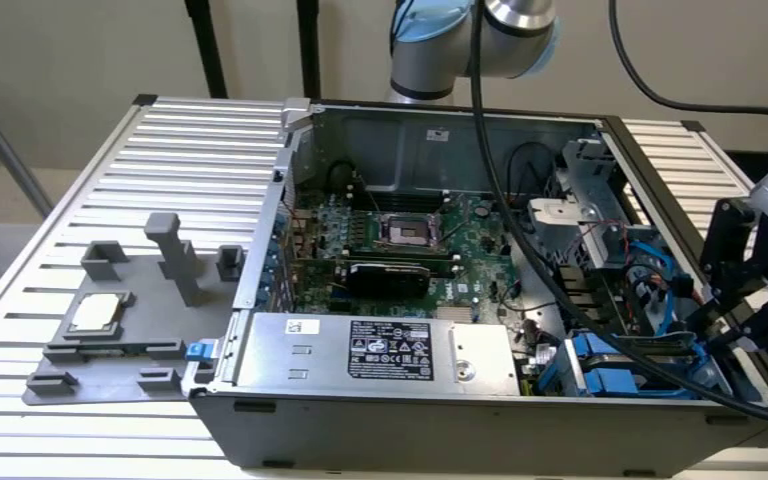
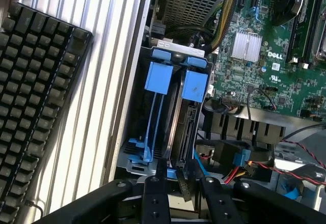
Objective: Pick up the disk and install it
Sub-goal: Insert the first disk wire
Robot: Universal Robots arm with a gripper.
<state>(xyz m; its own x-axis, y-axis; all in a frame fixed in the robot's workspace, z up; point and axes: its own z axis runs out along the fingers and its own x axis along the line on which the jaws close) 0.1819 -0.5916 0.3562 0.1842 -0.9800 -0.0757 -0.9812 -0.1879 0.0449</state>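
A plain beige wall [image 1: 64, 50] rises behind a ribbed pale-grey metal table [image 1: 211, 130] under even light.

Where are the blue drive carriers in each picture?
Exterior view: the blue drive carriers sit in the computer case's corner at the exterior view's lower right, beside the power supply.
Wrist view: the blue drive carriers stand side by side just ahead of the gripper, between the ribbed table and the green motherboard.
Shared landmark: the green motherboard, near the carriers in both.
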